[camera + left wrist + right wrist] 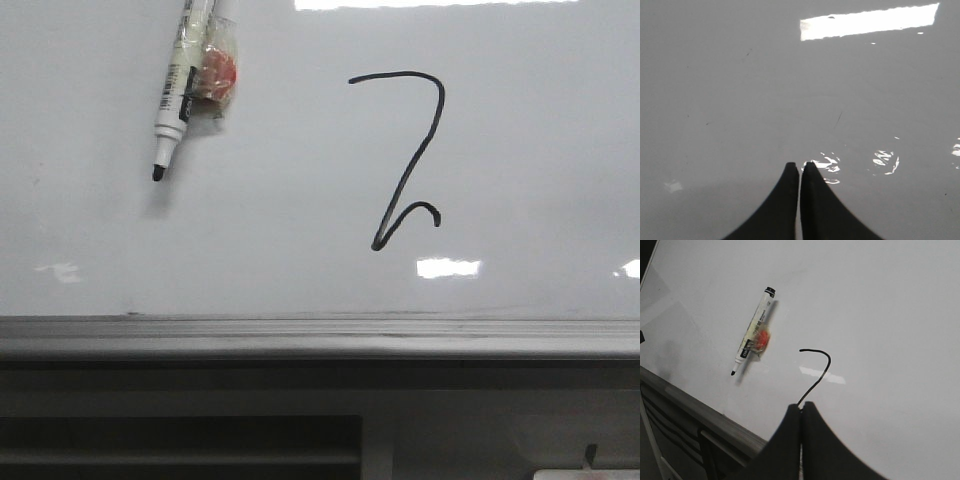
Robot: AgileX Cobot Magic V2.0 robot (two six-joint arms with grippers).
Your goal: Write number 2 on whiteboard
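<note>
The number 2 (405, 160) is drawn in thin black line on the whiteboard (300, 240), right of the middle. Its top stroke and diagonal show in the right wrist view (817, 370); its foot is hidden behind my fingers. A white marker (180, 95) with a black tip and an orange-red lump on its side lies on the board at the upper left, uncapped; it also shows in the right wrist view (752, 337). My right gripper (801, 407) is shut and empty. My left gripper (800, 166) is shut and empty over bare board (740, 100).
A grey metal ledge (320, 335) runs along the board's lower edge; it also shows in the right wrist view (695, 412). Below it is a dark frame with a recess (180, 440). Bright light reflections (448, 267) lie on the board.
</note>
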